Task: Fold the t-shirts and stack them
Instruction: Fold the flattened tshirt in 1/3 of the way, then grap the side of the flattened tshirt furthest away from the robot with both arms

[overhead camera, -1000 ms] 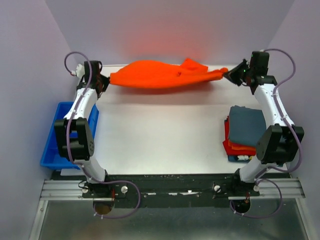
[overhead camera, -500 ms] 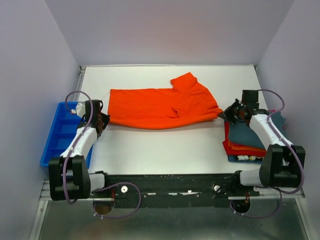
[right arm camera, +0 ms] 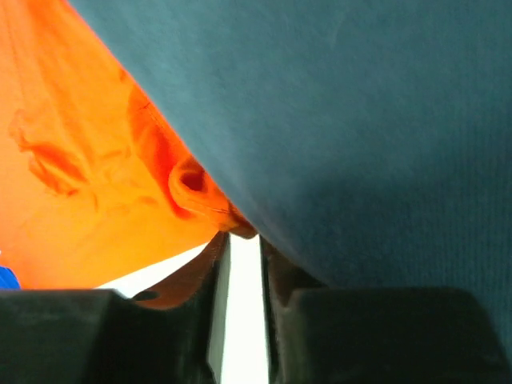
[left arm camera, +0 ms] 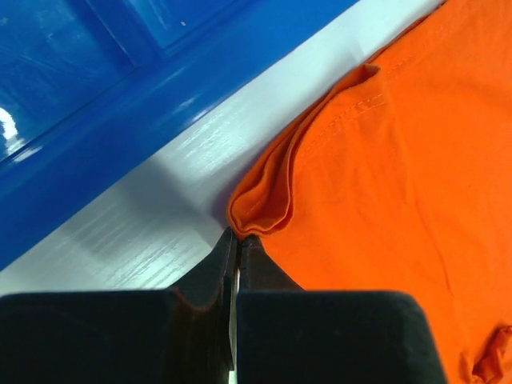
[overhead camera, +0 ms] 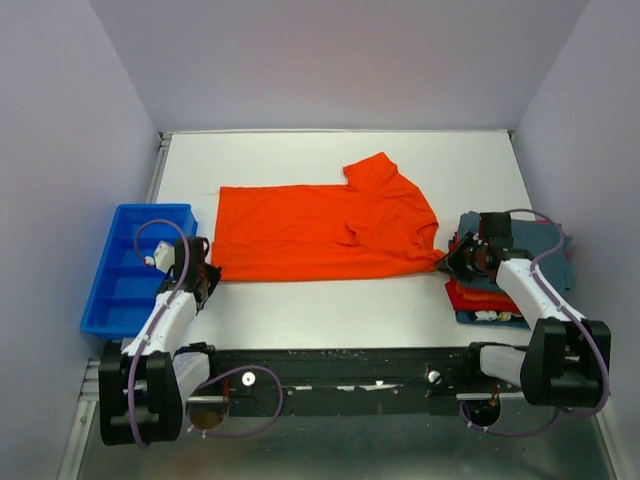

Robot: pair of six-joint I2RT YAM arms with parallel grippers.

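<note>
Two grippers sit low by the near edge of the table (overhead camera: 320, 305), each pinching a near corner of the orange-red t-shirt (overhead camera: 320, 230): the left gripper (overhead camera: 208, 272) beside the blue bin (overhead camera: 120, 270), the right gripper (overhead camera: 450, 262) against the folded stack (overhead camera: 478, 296), topped by a dark teal t-shirt (overhead camera: 530, 245). The orange-red t-shirt lies spread flat mid-table, one sleeve pointing far.

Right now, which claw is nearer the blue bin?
Left. Left claw sits beside the blue bin, pinching the orange t-shirt; right claw is across the table by the folded stack.
</note>
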